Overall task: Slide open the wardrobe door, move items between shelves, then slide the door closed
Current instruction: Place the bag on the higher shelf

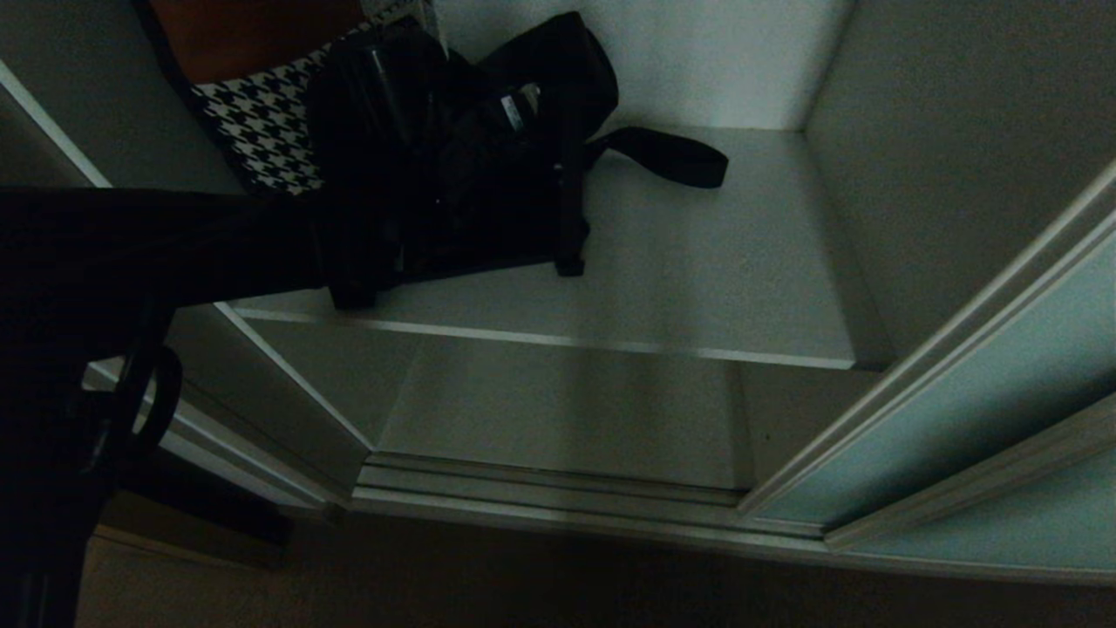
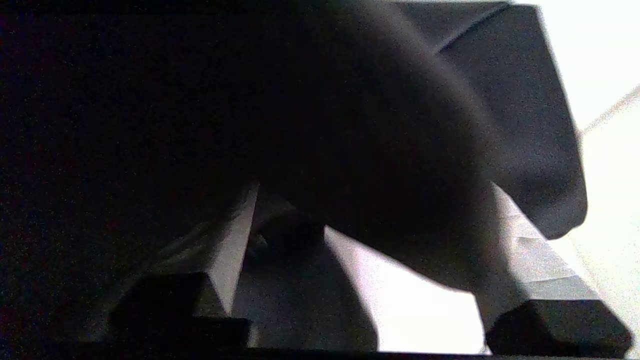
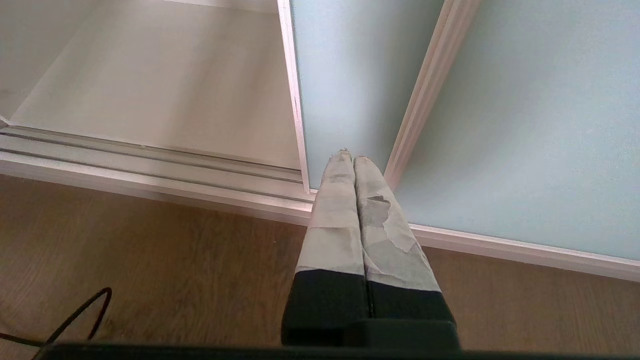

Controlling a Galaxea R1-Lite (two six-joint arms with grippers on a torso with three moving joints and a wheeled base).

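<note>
A floppy black bag (image 1: 488,148) with a long strap (image 1: 671,157) lies at the back left of the upper white shelf (image 1: 697,288). My left arm reaches in from the left, and my left gripper (image 1: 375,262) is at the bag's near side. In the left wrist view that gripper (image 2: 372,200) is open: its taped fingers (image 2: 232,250) stand wide apart with dark bag fabric (image 2: 525,125) draped above them and bright shelf between. The sliding wardrobe door (image 1: 959,419) is pushed to the right. My right gripper (image 3: 350,159) is shut and empty, low by the door (image 3: 350,75).
A black-and-white houndstooth item (image 1: 261,122) and something brown-orange (image 1: 244,35) sit behind the bag on the left. A lower shelf (image 1: 567,410) lies below, then the door track (image 1: 540,497) and wooden floor (image 3: 150,270). A black cable (image 3: 75,315) lies on the floor.
</note>
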